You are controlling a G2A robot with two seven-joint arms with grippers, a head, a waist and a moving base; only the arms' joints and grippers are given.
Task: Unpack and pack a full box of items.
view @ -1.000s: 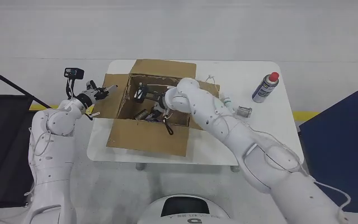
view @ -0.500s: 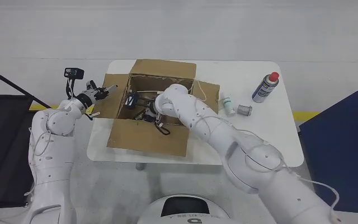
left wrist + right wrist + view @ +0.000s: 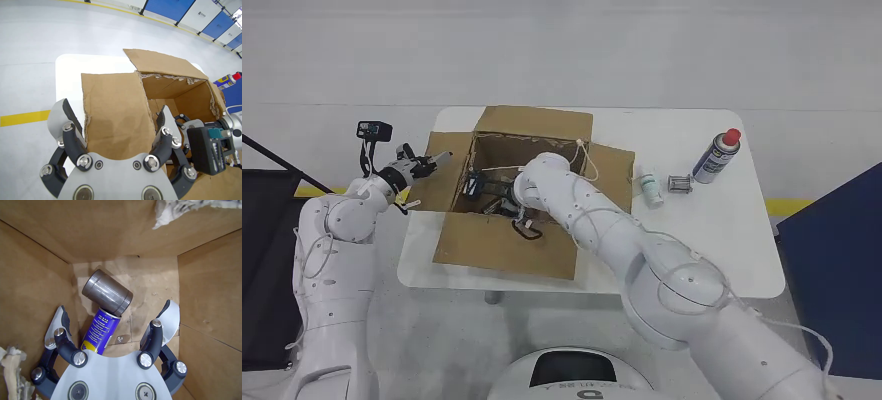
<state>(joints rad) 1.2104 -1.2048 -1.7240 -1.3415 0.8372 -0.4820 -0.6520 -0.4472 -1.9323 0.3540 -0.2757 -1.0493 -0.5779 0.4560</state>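
Note:
An open cardboard box stands on the white table with its flaps spread. My right gripper hangs inside the box's left part, open. Below it on the box floor a grey metal cylinder rests on the end of a blue spray can; the can lies between the fingers, which touch neither object. My left gripper stays off the table's left side, open, just above the box's left flap and holding nothing.
On the table right of the box stand a blue spray can with a red cap, a small white bottle and a small metal part. The box walls close in tightly around my right gripper. Torn white paper hangs at the rim.
My right arm has swung left across the box and lowered its gripper into the left part. The left arm has kept still.

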